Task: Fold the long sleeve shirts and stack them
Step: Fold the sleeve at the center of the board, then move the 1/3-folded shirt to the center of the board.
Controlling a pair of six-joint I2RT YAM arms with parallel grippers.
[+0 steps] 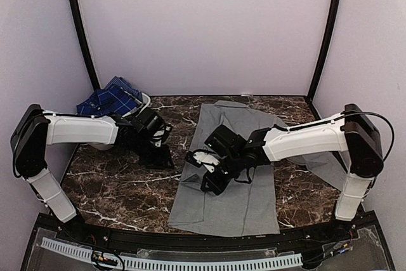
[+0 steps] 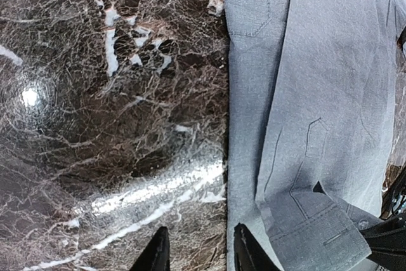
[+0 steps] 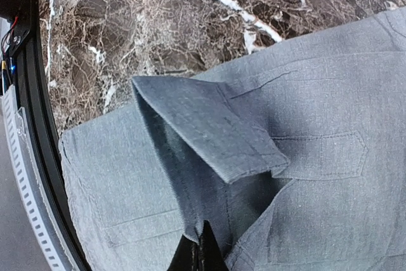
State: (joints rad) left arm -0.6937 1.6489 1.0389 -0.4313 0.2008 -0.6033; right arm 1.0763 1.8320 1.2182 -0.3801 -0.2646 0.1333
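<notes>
Sleeve fold on the grey shirt (image 1: 244,207), mid-frame: the right gripper (image 3: 198,249) pinches its raised cuff (image 3: 209,138); the left gripper (image 2: 200,253) hangs parted and empty beside the shirt's left edge. The plaid shirt (image 1: 111,101) waits upper left. Next, the cuff likely needs laying flat across the body.

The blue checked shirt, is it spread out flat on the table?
No, the blue plaid shirt sits bunched up in the white basket at the far left of the table.
</notes>
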